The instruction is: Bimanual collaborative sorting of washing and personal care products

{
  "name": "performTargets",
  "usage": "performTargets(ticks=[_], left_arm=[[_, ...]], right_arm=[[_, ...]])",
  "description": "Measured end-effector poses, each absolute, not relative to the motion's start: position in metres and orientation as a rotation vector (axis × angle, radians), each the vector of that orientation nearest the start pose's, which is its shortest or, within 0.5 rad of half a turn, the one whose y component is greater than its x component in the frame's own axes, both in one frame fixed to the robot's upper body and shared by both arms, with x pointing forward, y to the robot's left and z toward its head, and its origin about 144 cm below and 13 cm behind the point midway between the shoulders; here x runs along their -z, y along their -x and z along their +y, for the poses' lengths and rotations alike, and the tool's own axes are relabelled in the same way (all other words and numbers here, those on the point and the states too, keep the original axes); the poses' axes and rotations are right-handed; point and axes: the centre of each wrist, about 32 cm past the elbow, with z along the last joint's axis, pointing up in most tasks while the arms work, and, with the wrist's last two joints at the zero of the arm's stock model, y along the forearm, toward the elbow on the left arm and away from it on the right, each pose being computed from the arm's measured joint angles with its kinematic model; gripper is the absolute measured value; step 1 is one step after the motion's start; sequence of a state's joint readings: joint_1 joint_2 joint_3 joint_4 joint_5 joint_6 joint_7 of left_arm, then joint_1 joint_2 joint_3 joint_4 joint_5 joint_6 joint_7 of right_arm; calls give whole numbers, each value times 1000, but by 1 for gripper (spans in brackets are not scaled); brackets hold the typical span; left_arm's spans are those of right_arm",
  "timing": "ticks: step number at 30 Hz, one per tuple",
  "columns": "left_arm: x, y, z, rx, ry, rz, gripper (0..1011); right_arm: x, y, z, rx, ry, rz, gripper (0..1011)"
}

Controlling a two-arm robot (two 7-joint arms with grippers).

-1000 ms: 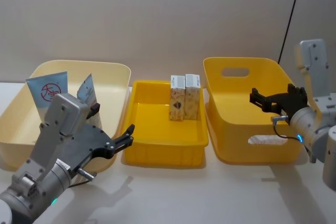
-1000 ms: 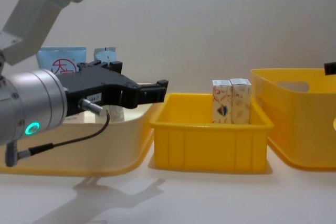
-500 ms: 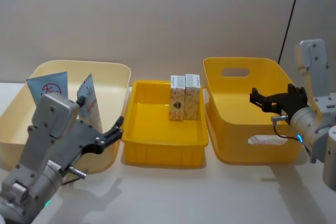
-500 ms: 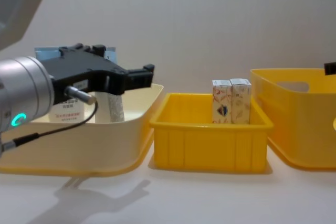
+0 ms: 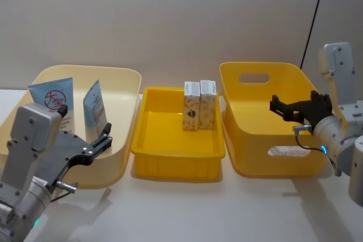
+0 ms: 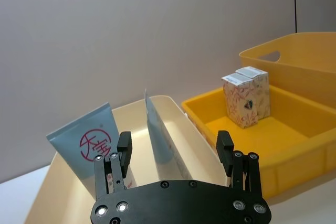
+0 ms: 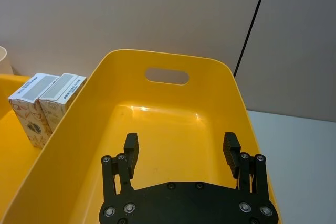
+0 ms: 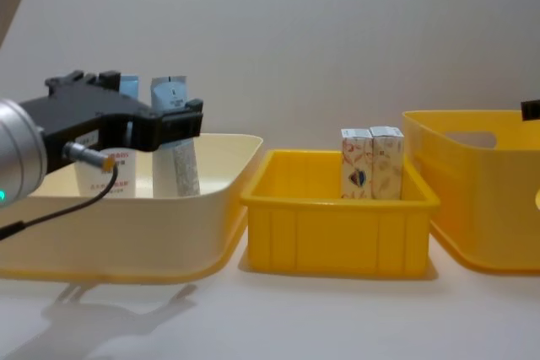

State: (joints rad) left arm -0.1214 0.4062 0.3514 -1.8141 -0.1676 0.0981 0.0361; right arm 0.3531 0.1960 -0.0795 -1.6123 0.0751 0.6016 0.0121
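Note:
Two cream cardboard boxes [image 5: 199, 104] [image 8: 371, 163] stand upright side by side at the back of the middle yellow tray [image 5: 176, 150]. A light-blue tube with a red circle logo [image 5: 54, 103] and a grey-white tube [image 5: 95, 106] lean upright in the cream tub [image 5: 122, 77] on the left. My left gripper [image 5: 104, 137] [image 6: 174, 142] hangs open and empty at that tub's front rim, its fingers pointing toward the tubes. My right gripper [image 5: 276, 107] [image 7: 180, 141] hovers open and empty over the deep yellow tub [image 5: 261, 165] on the right.
The three containers stand in a row on a white table, close together, with a plain wall behind. The deep yellow tub [image 7: 168, 119] holds nothing. Bare table lies in front of the containers. A black seam runs down the wall at the right.
My left gripper has drawn back to the left, from in front of the middle tray's corner to the cream tub's front rim. The right arm, boxes and tubes have not moved.

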Motion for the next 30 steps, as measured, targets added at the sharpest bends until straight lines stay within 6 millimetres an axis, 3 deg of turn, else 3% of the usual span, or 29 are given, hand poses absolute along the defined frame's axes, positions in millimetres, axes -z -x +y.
performTargets(ticks=[14, 30], left_arm=[[-1220, -488, 233, -1176, -111, -206, 1003], [-1223, -523, 246, -1119, -155, -175, 1003]], right_arm=[[-1281, -538, -258, 1529, 283, 59, 1001], [-1281, -538, -258, 1529, 283, 59, 1001]])
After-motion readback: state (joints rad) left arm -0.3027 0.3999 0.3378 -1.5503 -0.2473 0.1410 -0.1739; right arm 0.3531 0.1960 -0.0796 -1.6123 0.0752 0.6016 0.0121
